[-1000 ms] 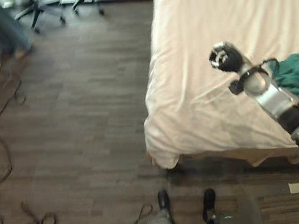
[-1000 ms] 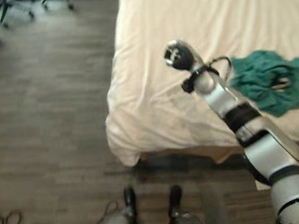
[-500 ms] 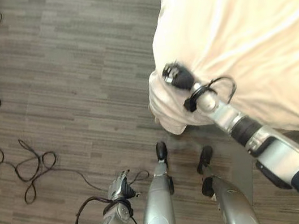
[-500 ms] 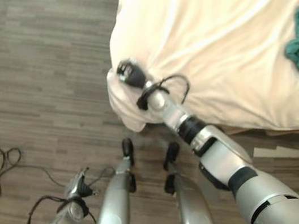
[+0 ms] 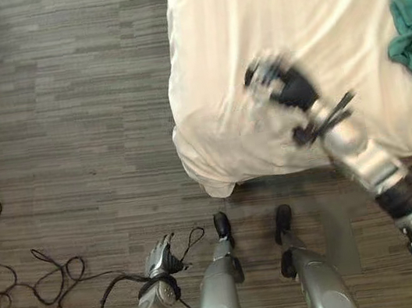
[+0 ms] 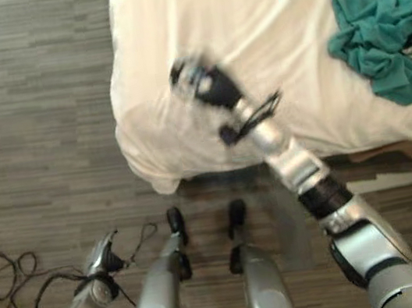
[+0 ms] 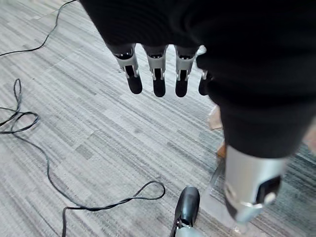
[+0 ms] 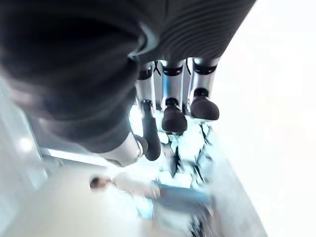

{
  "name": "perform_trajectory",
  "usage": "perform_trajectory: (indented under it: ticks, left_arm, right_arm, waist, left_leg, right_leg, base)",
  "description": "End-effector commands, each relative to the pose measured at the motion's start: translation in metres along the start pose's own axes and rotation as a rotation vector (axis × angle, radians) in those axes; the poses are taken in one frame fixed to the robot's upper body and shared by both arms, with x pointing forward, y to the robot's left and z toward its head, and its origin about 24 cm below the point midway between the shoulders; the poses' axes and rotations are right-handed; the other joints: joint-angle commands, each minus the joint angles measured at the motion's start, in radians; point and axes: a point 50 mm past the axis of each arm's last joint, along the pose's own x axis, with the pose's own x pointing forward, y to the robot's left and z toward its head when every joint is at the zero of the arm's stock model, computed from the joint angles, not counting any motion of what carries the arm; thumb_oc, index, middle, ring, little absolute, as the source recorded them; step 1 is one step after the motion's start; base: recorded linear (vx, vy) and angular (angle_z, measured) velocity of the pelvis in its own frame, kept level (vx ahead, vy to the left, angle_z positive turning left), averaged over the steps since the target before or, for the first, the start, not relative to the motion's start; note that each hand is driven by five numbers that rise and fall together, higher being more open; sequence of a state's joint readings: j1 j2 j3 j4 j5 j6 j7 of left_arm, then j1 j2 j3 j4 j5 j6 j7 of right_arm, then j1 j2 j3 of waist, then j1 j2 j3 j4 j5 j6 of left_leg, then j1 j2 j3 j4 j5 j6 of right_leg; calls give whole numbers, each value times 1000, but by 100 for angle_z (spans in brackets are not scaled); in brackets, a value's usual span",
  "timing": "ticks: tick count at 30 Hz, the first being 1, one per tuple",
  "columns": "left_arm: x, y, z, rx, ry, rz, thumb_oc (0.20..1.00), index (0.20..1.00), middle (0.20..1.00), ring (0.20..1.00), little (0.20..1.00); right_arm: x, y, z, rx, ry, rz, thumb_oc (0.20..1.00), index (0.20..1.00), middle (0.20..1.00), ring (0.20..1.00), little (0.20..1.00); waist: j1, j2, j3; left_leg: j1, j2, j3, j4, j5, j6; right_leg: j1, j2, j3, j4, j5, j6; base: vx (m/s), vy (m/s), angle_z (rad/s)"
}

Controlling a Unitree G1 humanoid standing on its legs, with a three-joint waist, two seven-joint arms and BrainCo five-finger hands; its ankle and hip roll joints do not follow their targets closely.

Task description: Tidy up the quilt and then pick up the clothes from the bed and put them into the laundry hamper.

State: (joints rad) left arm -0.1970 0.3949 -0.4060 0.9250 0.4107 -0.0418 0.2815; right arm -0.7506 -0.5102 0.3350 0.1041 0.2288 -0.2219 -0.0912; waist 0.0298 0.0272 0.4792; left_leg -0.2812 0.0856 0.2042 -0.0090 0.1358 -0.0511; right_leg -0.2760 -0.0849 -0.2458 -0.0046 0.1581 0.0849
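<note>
Grey-brown wood-plank flooring [image 5: 67,130] spreads beside the bed, whose cream quilt [image 5: 279,23] covers the mattress and drapes over the near corner in soft folds. On the quilt, toward the bed's right side, lies a crumpled teal garment [image 6: 380,34], well apart from both hands. The right hand [image 5: 277,83] is raised over the quilt near that corner, blurred in the head views; its wrist view shows the fingers [image 8: 173,111] curled and mostly closed, grasping nothing, with a person [image 8: 168,195] in blue showing beyond them. The left hand [image 5: 160,256] hangs low over the floor at the robot's side, its fingers [image 7: 155,74] straight and released, holding nothing.
</note>
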Motion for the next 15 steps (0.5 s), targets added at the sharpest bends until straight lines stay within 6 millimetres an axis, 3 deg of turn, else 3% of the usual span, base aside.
perform_trajectory:
  ticks: [1, 4, 6, 7, 8, 9, 10, 11, 12, 13, 14, 15]
  left_arm:
    - [-7, -9, -10, -76, 50, 17, 1000, 1000, 1000, 1000, 1000]
    - [-6, -12, -6, -160, 64, 38, 1000, 1000, 1000, 1000, 1000]
    - [-5, -17, -2, -197, 80, 29, 1000, 1000, 1000, 1000, 1000]
    - [-4, -18, 0, -200, 85, 21, 1000, 1000, 1000, 1000, 1000]
    - [-3, -20, 2, -200, 86, 14, 1000, 1000, 1000, 1000, 1000]
    - [-2, -21, 2, -182, 90, -1, 1000, 1000, 1000, 1000, 1000]
    - [-2, -21, 2, -181, 90, -1, 1000, 1000, 1000, 1000, 1000]
    - [-2, -23, 3, -153, 89, -23, 1000, 1000, 1000, 1000, 1000]
    - [-3, -27, -2, -122, 117, -58, 1000, 1000, 1000, 1000, 1000]
    - [-3, -27, -2, -121, 118, -58, 1000, 1000, 1000, 1000, 1000]
    - [-2, -28, -2, -117, 124, -72, 1000, 1000, 1000, 1000, 1000]
    - [-3, -29, -7, -100, 143, -96, 1000, 1000, 1000, 1000, 1000]
  right_arm:
    - [-22, 4, -41, 35, 172, -91, 200, 200, 200, 200, 200]
    - [-49, 15, -82, 195, 376, -157, 200, 200, 200, 200, 200]
    - [-79, 22, -110, 248, 538, -202, 200, 200, 200, 200, 200]
    - [-104, 21, -126, 253, 642, -246, 200, 200, 200, 200, 200]
    - [-128, 18, -136, 244, 725, -272, 200, 200, 200, 200, 200]
    - [-172, 17, -147, 248, 862, -315, 200, 200, 200, 200, 200]
    - [-172, 17, -147, 248, 862, -315, 200, 200, 200, 200, 200]
    - [-198, 14, -150, 250, 930, -346, 200, 200, 200, 200, 200]
    - [-243, 15, -152, 256, 1051, -388, 200, 200, 200, 200, 200]
    - [-243, 15, -152, 256, 1050, -387, 200, 200, 200, 200, 200]
    - [-267, 17, -151, 259, 1116, -414, 200, 200, 200, 200, 200]
    - [-296, 28, -152, 268, 1215, -418, 200, 200, 200, 200, 200]
  waist:
    - [25, -3, 8]
    - [40, -32, 28]
    - [34, -52, 29]
    - [21, -55, 22]
    - [4, -54, 16]
    - [-38, -70, 3]
    - [-38, -74, 2]
    - [-62, -77, -10]
    - [-106, -83, -44]
    - [-106, -86, -46]
    - [-118, -79, -60]
    - [-125, -67, -82]
  left_leg:
    - [-8, 46, -105, 164, -138, -70]
    - [-37, -34, -318, 264, -181, -86]
    - [14, -60, -408, 248, -259, -61]
    - [54, -72, -425, 215, -280, -42]
    - [83, -72, -409, 201, -296, -37]
    - [112, -96, -356, 195, -302, -23]
    - [111, -100, -355, 192, -298, -23]
    - [139, -110, -326, 169, -300, -13]
    - [178, -118, -271, 110, -283, -2]
    - [176, -122, -270, 108, -279, -1]
    - [183, -108, -238, 96, -272, 2]
    - [196, -85, -177, 78, -251, 7]
  right_leg:
    - [-96, -103, 95, 127, -118, 67]
    - [-143, -65, 190, 124, -94, 64]
    - [-154, -41, 244, 127, -90, 74]
    - [-155, -39, 263, 126, -84, 83]
    - [-145, -45, 270, 123, -80, 91]
    - [-139, -69, 298, 103, -36, 125]
    - [-141, -72, 300, 101, -33, 126]
    - [-129, -84, 318, 76, -12, 136]
    - [-121, -117, 329, 34, 52, 166]
    - [-124, -120, 330, 32, 55, 167]
    - [-125, -119, 286, 44, 25, 157]
    - [-89, -118, 183, 100, -48, 118]
  base:
    - [-101, 110, -42]
    - [-129, 168, -88]
    - [-71, 134, -166]
    - [-8, 167, -136]
    - [-44, 405, -46]
    - [-37, 343, -1]
    - [-70, 383, 5]
    - [-76, 288, -50]
    - [-75, 287, -73]
    - [-133, 238, -80]
    - [-175, 120, -80]
    - [-173, 119, -104]
